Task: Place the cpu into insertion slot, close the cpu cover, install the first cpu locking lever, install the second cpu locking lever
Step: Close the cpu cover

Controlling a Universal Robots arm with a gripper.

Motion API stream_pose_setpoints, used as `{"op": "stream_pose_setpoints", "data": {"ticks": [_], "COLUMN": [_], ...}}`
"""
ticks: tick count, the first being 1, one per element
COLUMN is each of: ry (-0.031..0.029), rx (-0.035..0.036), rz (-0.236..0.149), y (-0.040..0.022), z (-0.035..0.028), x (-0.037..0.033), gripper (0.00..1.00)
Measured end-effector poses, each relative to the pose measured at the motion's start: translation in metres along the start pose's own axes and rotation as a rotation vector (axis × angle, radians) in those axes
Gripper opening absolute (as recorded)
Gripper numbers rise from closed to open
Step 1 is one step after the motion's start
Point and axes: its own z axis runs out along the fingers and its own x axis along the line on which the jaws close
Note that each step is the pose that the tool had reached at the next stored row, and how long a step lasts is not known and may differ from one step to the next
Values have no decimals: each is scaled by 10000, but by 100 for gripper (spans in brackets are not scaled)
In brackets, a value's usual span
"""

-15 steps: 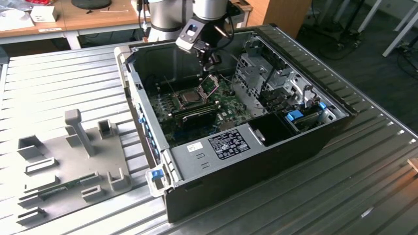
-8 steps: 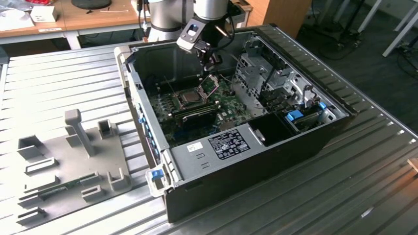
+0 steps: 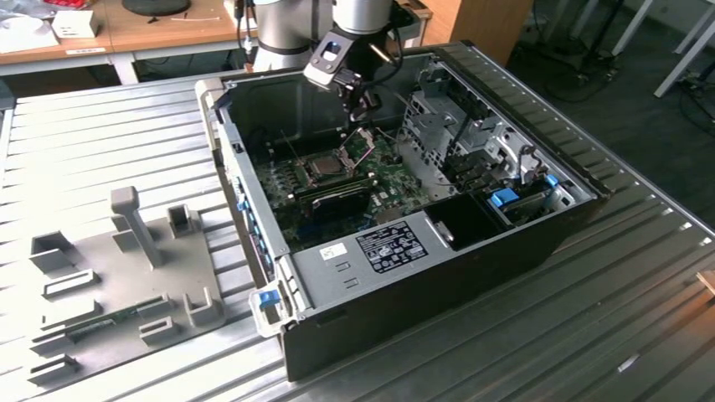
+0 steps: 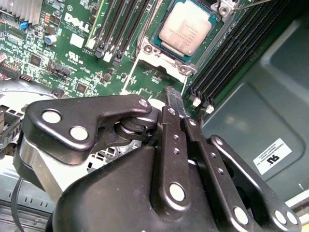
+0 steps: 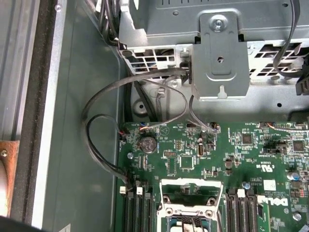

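Already the chip (image 4: pixel 188 29) sits flat in its socket (image 4: pixel 157 54), so the gripper (image 4: pixel 175 96) hovers nearby, pinched closed (holding nothing).

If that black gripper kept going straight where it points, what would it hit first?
Probably the green circuit board beside the silvery socket frame, just short of the grey square chip; depth is unclear.

Ribbed metal table (image 3: pixel 625 276) in the exterior view, two things resting directly on it. Open PC case (image 3: pixel 480 268) lies on its side, centre out to approx 3 o'clock. Grey fixture plate (image 3: pixel 112 285) w/ upright holders sits flat at 8 o'clock, just beside the case.
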Motion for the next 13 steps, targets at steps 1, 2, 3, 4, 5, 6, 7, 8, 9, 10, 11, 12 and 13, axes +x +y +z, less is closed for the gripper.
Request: {"op": "stream_pose_setpoints", "data": {"ticks": [1,2,3,4,5,6,7,8,9,10,11,12,13], "ry": [0,0,0,0,-1,0,0,0,0,0,0,0,0], "rx": [0,0,0,0,0,0,0,0,0,0,0,0,0], "rz": [1,1,1,1,1,1,1,1,1,1,1,2,1], "y": [6,11,17,23,27,32,36,40,44,47,48,49,49], "z": [0,1,2,2,2,3,3,3,4,4,4,4,4], "x": [0,0,0,0,0,0,0,1,1,1,1,1,1], "gripper": [10,10,10,10,10,10,10,10,10,10,10,10,10]}}
